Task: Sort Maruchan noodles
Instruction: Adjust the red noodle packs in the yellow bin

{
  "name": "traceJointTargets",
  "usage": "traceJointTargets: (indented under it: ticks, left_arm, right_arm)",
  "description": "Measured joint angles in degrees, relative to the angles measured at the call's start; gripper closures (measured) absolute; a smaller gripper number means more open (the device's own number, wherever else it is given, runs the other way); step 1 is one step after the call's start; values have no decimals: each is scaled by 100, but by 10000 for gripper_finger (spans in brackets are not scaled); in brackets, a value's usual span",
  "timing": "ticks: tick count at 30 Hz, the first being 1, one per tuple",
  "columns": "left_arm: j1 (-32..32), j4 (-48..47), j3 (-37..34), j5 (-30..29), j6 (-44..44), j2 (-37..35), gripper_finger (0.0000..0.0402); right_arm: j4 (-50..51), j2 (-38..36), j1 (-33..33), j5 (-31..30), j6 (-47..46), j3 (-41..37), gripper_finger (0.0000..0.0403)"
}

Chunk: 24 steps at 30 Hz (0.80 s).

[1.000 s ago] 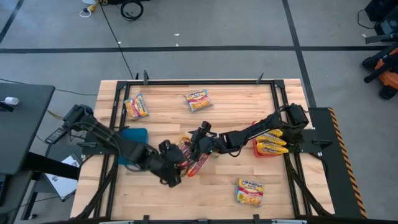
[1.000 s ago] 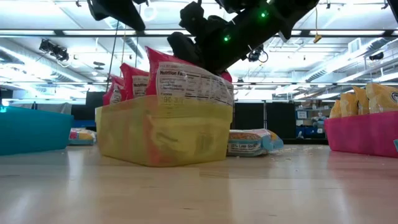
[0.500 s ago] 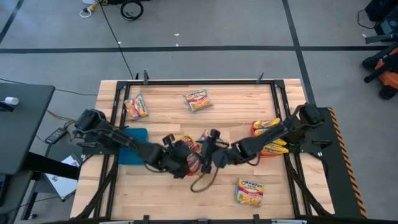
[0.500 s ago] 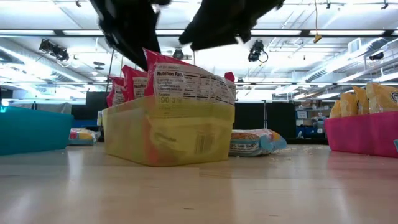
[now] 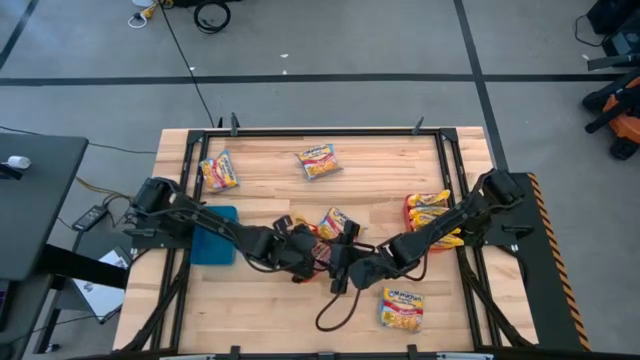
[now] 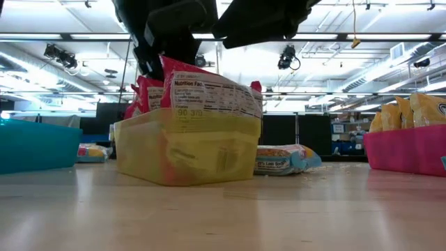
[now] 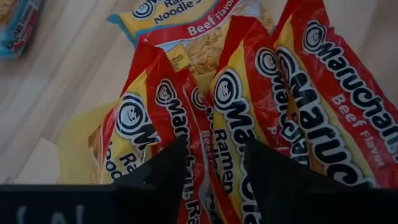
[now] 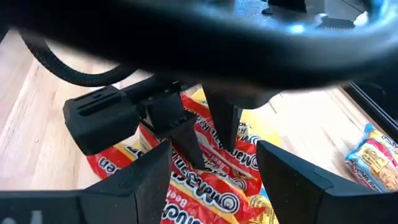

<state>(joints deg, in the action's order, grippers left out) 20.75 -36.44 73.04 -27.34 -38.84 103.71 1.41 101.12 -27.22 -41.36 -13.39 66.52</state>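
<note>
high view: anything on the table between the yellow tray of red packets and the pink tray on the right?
Yes: the right arm stretches across that gap between the yellow tray and the pink tray. The low view shows one blue-edged packet lying there.

I count three trays around the yellow tray (image 6: pixel 185 150) at the table's middle: that one, a blue tray (image 5: pixel 212 235) beside it, and a pink tray (image 5: pixel 432 235) on its other side. Four loose packets lie around it, at (image 5: pixel 218 170), (image 5: pixel 318 160), (image 5: pixel 336 222) and (image 5: pixel 402 307). At least three red beef packets (image 7: pixel 236 118) stand inside it.
</note>
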Motion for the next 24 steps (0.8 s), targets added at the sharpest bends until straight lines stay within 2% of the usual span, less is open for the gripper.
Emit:
traceJointTargets:
  ticks: [6,14,18,24]
  left_arm:
    - [2,-406,87,39,52,-305,210]
    - [231,-414,144,32,-143,-395,213]
    - [288,-592,144,-36,-416,-318,241]
    - [71,-959,86,16,-809,-73,310]
  right_arm:
    - [55,0,17,0,0,2,163]
    - [96,0,50,2,-13,2,163]
    - [94,0,58,2,-11,2,163]
    - [98,0,57,32,-21,8,163]
